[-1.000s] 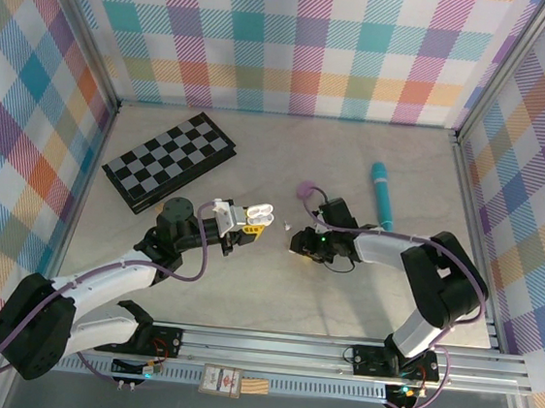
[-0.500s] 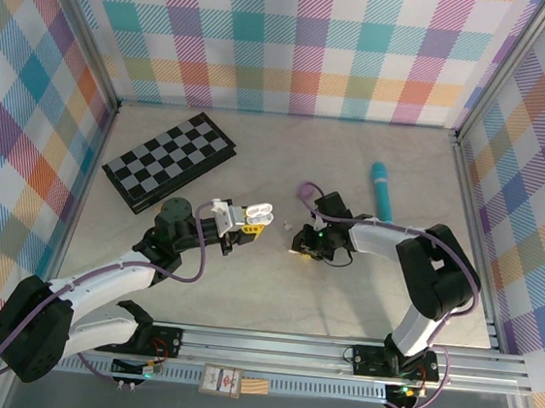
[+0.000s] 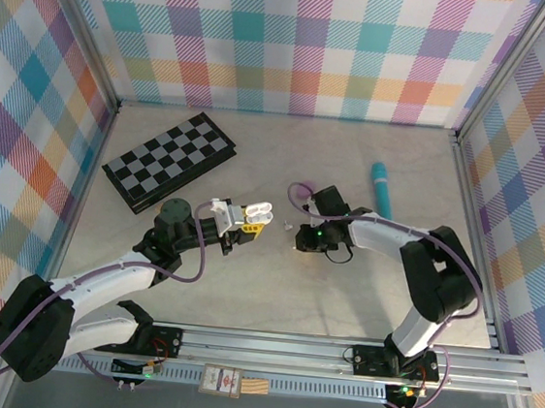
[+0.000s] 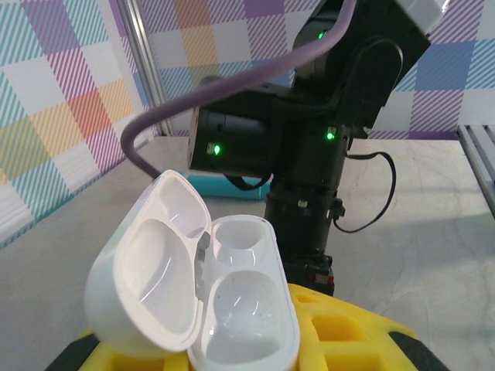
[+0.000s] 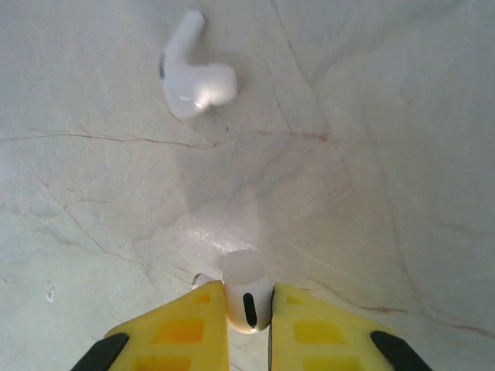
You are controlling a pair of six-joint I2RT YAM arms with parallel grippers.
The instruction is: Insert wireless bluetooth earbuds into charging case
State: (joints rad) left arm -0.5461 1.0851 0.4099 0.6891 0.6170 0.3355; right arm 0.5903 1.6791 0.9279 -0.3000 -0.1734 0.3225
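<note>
An aluminium rail [image 3: 335, 352] ran along the near edge of a pale, stone-look tabletop [image 3: 340, 299] crossed by thin brownish veins, with both arms bolted to it and reaching toward the middle. Just beyond, the left gripper [image 3: 248, 223] was clamped on the white charging case [image 4: 232, 309], held above the table with its lid swung open toward the back and both moulded wells empty and facing up. Opposite it, the right gripper [image 5: 247, 309] pointed down at the surface, its yellow fingers [image 5: 186, 328] pinched narrowly around one white earbud [image 5: 244, 278], the bud sitting at table level between the tips; whether it touched the top could not be told. A second white earbud [image 5: 193, 73] lay loose on the bare table a little farther on, between the two grippers, stem angled up and away. Farther back, a folded black-and-grey chessboard [image 3: 170, 162] rested at the left and a teal cylinder [image 3: 382, 196] lay at the right, well apart from each other. Pastel plaid walls [image 3: 299, 41] on metal frame posts closed in the cell on three sides.
</note>
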